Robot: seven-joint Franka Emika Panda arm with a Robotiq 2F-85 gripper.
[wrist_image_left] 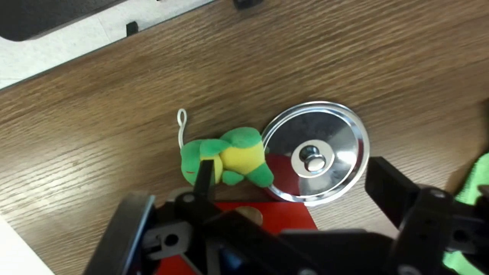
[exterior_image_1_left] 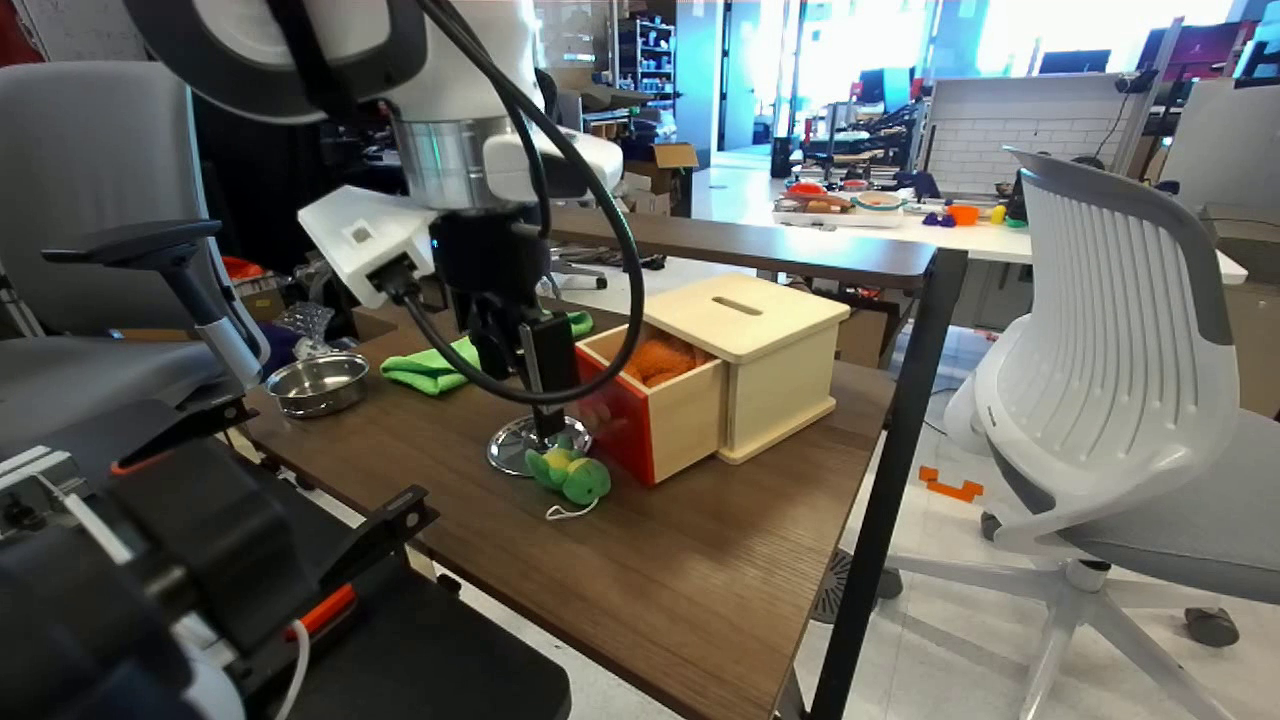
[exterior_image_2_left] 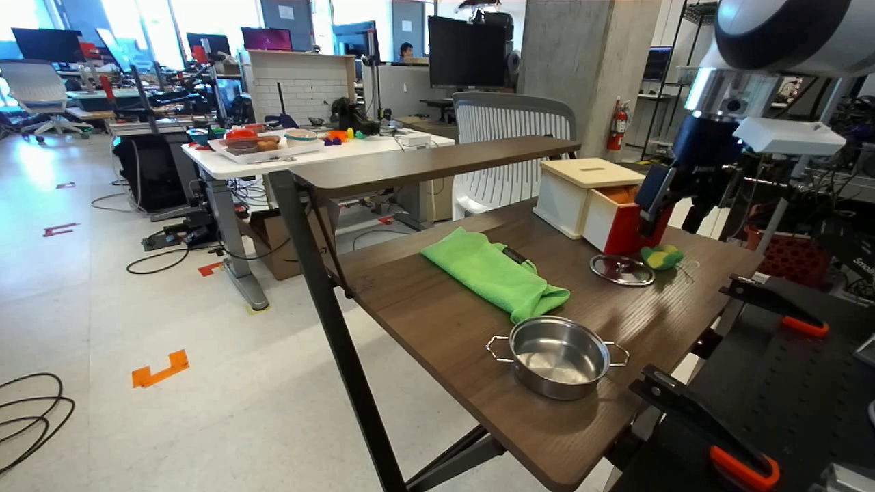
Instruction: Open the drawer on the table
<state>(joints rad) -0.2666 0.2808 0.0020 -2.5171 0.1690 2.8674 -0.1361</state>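
Orange fluff (exterior_image_1_left: 662, 358) sits in the red-fronted drawer (exterior_image_1_left: 685, 425), jutting from its light-wood box (exterior_image_1_left: 785, 385) on the brown table (exterior_image_1_left: 700, 560) in an exterior view; a black cable (exterior_image_1_left: 637, 290) crosses in front. In an exterior view, a steel pot (exterior_image_2_left: 560, 365) shows both handles. The wrist view shows the gripper (wrist_image_left: 292, 172), fingers wide apart.

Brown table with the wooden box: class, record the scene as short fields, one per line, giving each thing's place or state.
Surface: dark brown table
Storage: red-fronted drawer, partly out of its light-wood box
Showing inside: fuzzy orange item
Robot: gripper open, close to the drawer's front; contact unclear
Cookware: metal lid on the table; two-handled pot uncovered
Plaything: green-and-yellow plush toy, at the lid's edge
Fabric: green cloth, near the pot
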